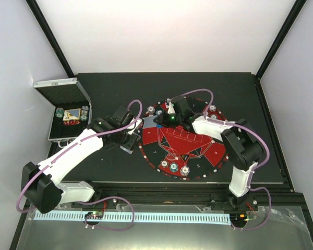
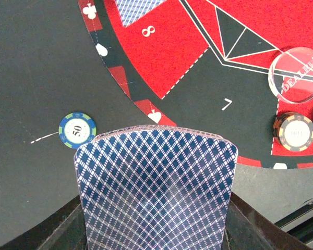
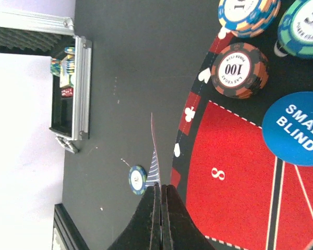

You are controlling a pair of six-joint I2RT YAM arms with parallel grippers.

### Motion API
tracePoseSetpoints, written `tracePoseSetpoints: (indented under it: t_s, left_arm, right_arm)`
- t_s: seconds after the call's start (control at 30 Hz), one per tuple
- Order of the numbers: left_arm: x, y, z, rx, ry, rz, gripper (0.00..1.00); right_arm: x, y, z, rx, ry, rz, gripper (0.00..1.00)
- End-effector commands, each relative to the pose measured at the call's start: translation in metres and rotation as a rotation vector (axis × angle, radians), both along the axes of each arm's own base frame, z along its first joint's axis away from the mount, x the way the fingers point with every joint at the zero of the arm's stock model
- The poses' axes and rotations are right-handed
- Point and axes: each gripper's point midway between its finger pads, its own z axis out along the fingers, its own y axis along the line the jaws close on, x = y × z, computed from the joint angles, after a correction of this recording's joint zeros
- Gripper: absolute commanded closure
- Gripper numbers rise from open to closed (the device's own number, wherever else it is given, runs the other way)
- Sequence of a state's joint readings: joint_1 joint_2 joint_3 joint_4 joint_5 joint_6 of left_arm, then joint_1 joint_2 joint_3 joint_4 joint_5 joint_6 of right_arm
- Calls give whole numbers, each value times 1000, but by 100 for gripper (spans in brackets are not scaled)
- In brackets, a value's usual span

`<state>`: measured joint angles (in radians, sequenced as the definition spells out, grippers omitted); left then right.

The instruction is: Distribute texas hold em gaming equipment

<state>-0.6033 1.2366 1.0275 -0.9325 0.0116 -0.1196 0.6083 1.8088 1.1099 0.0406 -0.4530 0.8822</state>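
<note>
**Fig.: dealing stage, both arms over the mat.**

**L arm.** Left gripper (image 2: 155, 232) is part-open, its fingers clamped on either side of a full deck (image 2: 155, 187) of blue-diamond-backed cards, backs up. Just ahead of the deck & to its left a lone "50" chip (image 2: 77, 130) lies on the bare table (image 2: 36, 62), off the mat (image 2: 161, 57). Ahead-right of the hand are the clear dealer button (image 2: 297, 73) & a "100" chip (image 2: 293, 131). The R hand's card (image 2: 135, 9) is well ahead, by seat 8.

**R arm.** Right gripper (image 3: 160, 208) is fully closed, pinching a single card (image 3: 154, 169) seen nearly edge-on & sticking out past the fingertips. In the wrist view, ahead-right of these fingers, are a "100" stack (image 3: 239, 70), two more stacks beyond it, & the blue small-blind disc (image 3: 297, 127). Far ahead-left is the open case (image 3: 83, 88).

**Progress (est.).**
- Done: chip stacks at the mat's near rim (image 1: 173, 166) & far rim (image 1: 155, 111); dealer & small-blind discs down.
- Under way: hole cards. None is down, one is in the R hand & the bulk is in the L hand.
- Left: most of the deal; prob. the stray "50" chip too. The case holds more chips, & whether they are needed can't be told.
- Approx. half done.
</note>
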Motion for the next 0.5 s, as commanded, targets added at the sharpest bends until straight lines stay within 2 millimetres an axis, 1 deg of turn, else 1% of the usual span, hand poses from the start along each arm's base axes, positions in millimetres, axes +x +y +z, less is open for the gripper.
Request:
tracePoseSetpoints:
  t_s: [0.0,0.13,0.33,0.47]
  left_arm:
    - [1,-3,7,-42,-17,8,44]
    - [0,-3,6,-42,-13,4,43]
    - [1,-4,6,-43,-13,-2,43]
    - [0,-4,6,-43,-12,-1,43]
  right_arm:
    - [13,17,-17,8,30,-38,99]
    - [10,22,-37,-28,60,-40,99]
    - [13,10,-68,-125,76,-104,99]
    - [13,3,-84,-175,98,-132,99]
